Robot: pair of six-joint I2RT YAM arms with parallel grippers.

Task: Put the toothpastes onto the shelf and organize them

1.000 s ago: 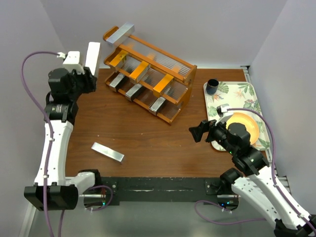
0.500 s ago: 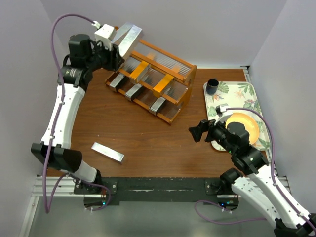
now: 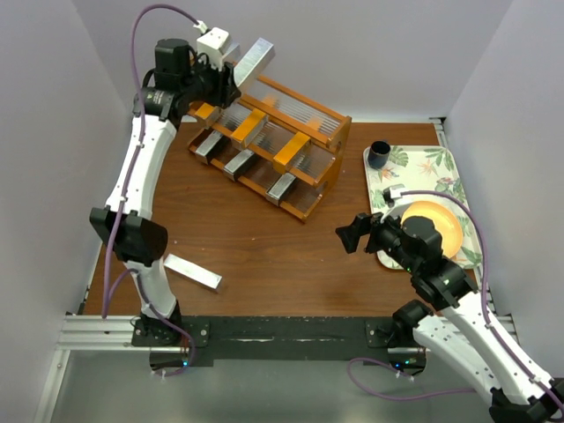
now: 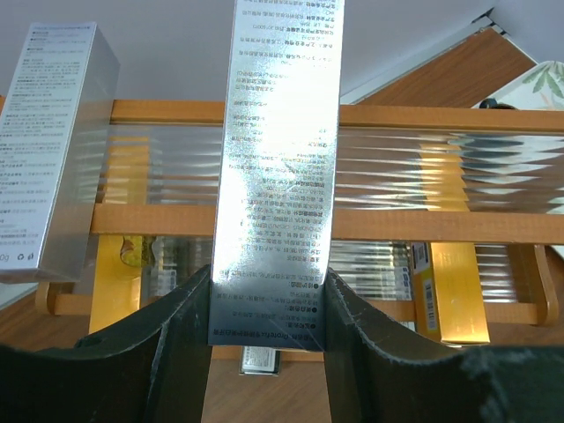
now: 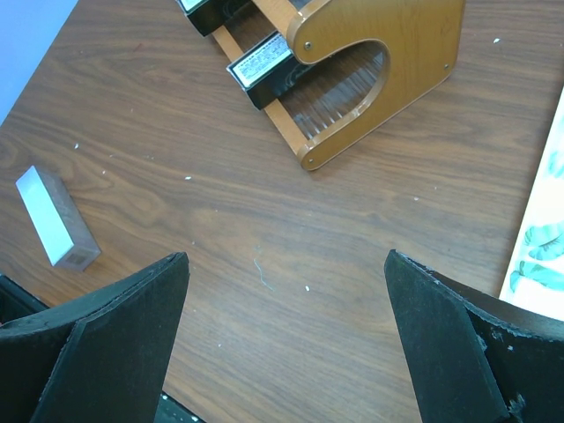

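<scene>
My left gripper (image 3: 231, 75) is shut on a silver toothpaste carton (image 3: 253, 60) and holds it over the top left end of the wooden shelf (image 3: 322, 115). In the left wrist view the held carton (image 4: 280, 159) stands upright between my fingers (image 4: 269, 308), in front of the shelf rails (image 4: 441, 226). Another silver carton (image 4: 57, 150) lies on the top tier to its left. Orange cartons (image 3: 249, 123) fill the middle tier and silver ones (image 3: 239, 162) the lowest. One silver carton (image 3: 192, 271) lies on the table. My right gripper (image 3: 351, 236) is open and empty above bare table (image 5: 286, 344).
A leaf-patterned tray (image 3: 441, 163) at the right holds a dark cup (image 3: 379, 154) and an orange plate (image 3: 436, 225). The right wrist view shows the shelf's right end (image 5: 379, 62) and the loose silver carton (image 5: 55, 218) at the left.
My left arm has swung from the table's left edge up and right to the shelf's top tier, carrying the silver carton. The right arm has not moved.
</scene>
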